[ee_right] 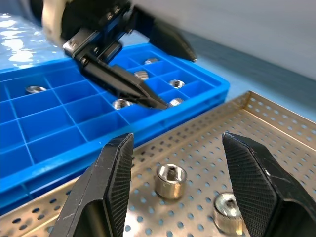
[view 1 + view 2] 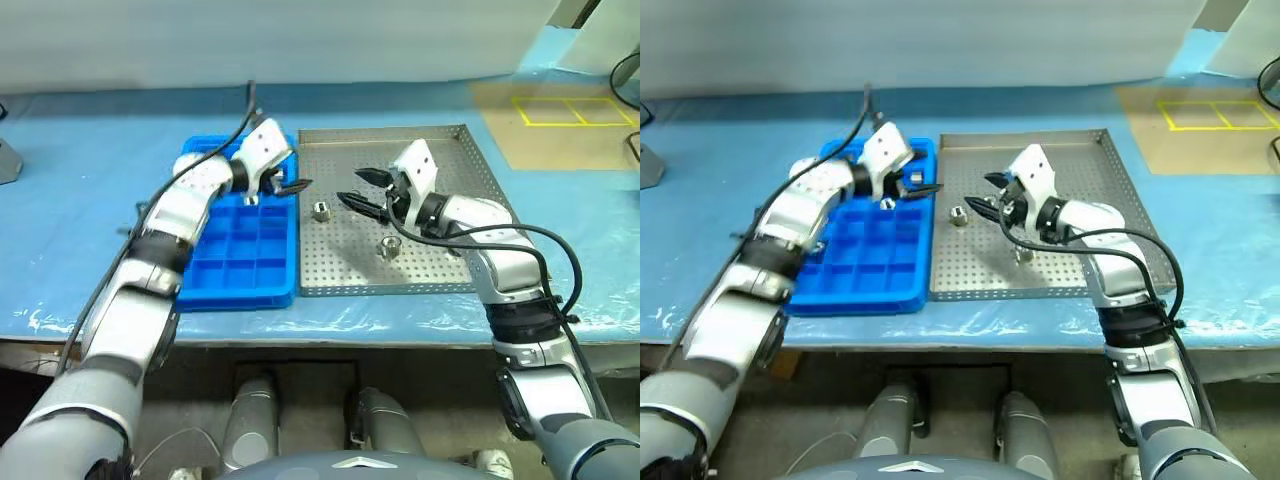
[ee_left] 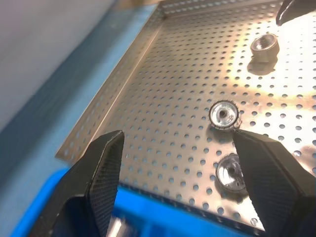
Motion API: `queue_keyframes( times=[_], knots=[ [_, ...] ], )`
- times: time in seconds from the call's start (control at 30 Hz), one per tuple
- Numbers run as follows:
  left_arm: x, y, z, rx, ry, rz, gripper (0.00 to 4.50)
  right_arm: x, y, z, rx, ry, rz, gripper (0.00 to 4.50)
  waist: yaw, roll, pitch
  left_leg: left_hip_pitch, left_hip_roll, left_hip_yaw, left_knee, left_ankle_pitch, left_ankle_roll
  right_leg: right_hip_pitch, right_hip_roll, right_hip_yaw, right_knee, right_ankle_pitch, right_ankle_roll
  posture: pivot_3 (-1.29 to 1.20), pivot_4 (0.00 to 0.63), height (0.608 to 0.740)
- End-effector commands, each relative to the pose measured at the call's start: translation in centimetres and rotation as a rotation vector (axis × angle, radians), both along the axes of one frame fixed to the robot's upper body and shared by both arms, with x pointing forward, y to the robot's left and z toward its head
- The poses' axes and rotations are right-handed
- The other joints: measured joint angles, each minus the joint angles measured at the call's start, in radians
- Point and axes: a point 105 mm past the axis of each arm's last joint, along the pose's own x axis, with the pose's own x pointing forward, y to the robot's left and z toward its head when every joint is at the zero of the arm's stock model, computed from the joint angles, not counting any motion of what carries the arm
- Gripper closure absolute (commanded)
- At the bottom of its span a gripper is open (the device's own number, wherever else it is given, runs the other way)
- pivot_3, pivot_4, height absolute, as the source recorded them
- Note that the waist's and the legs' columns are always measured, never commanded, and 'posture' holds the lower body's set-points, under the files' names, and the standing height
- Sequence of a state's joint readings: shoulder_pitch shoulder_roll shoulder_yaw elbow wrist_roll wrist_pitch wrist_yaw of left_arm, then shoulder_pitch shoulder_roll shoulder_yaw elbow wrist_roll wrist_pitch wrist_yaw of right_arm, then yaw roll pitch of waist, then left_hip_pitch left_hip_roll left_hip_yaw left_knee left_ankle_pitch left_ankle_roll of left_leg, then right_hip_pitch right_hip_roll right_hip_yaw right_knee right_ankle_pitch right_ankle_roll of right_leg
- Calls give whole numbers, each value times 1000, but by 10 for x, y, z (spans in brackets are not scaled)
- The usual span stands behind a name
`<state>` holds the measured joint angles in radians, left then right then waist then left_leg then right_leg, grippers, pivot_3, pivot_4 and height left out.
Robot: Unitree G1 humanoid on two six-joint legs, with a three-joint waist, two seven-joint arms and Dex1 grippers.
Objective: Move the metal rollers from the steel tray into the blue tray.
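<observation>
The steel tray (image 2: 440, 150) lies right of the blue tray (image 2: 215, 285). At least four metal rollers rest on the steel floor: one (image 3: 232, 173) nearest the blue tray, one (image 3: 224, 115) just beyond it, the others farther off. Two of them show from the head, at the tray's left (image 2: 321, 211) and middle front (image 2: 390, 246). My left gripper (image 2: 295, 186) hangs open and empty over the seam between the trays, pointing right. My right gripper (image 2: 350, 187) faces it over the steel tray, open and empty, with a roller (image 1: 170, 180) ahead between its fingers. Several rollers (image 1: 121, 103) sit in blue compartments.
A brown sheet with yellow taped rectangles (image 2: 560, 125) lies at the back right. A black cable (image 2: 630, 80) curls at the right edge. A grey object (image 2: 8, 160) stands at the far left. The table's front edge (image 2: 330, 335) runs just before both trays.
</observation>
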<state>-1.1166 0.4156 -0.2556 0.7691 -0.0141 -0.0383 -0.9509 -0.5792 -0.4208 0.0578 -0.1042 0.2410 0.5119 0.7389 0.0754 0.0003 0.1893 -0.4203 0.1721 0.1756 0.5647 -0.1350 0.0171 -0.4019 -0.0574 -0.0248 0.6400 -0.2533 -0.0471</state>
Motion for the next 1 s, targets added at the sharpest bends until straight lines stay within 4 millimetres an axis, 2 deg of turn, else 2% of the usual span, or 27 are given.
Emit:
queue_keyframes(
  times=[0.03,0.17,0.3,0.43,0.6,0.8,1.0],
  knots=[
    [3,-7,-3,171,2,-84,812,-8,-4,12,30,-51,-32,1591,-12,0,0,0,0,0,0,0,0,0,0,0,0,0,0,-260,150,740],
    [-2,-14,-9,395,33,-188,812,-16,-8,7,41,-43,-79,1591,-35,0,0,0,0,0,0,-1,2,1,0,0,0,0,0,-341,150,740],
    [11,-14,-10,566,14,-89,812,-25,-16,-3,48,-28,-143,1591,-48,0,0,0,0,0,0,-2,3,1,0,0,-1,0,0,-409,150,740],
    [17,-12,-24,716,-11,-34,812,-32,-17,-10,61,-17,-188,1591,-63,-1,0,1,0,0,2,-3,6,3,0,0,-1,-2,-3,-464,150,740],
    [21,-16,-34,742,-12,16,812,-37,-18,-18,56,-6,-226,1591,-78,-1,0,0,1,1,7,-5,9,4,0,0,-2,-2,-4,-503,150,740],
    [24,-1,-50,784,12,76,812,-39,-21,-21,38,-2,-249,1591,-93,-1,0,1,1,1,9,-7,12,6,-1,0,-2,-2,-4,-522,150,740],
    [20,2,-57,771,69,51,812,-38,-19,-23,24,-1,-245,1591,-94,-1,0,1,1,1,9,-7,13,6,-1,0,-2,-2,-4,-515,150,740]
  ],
)
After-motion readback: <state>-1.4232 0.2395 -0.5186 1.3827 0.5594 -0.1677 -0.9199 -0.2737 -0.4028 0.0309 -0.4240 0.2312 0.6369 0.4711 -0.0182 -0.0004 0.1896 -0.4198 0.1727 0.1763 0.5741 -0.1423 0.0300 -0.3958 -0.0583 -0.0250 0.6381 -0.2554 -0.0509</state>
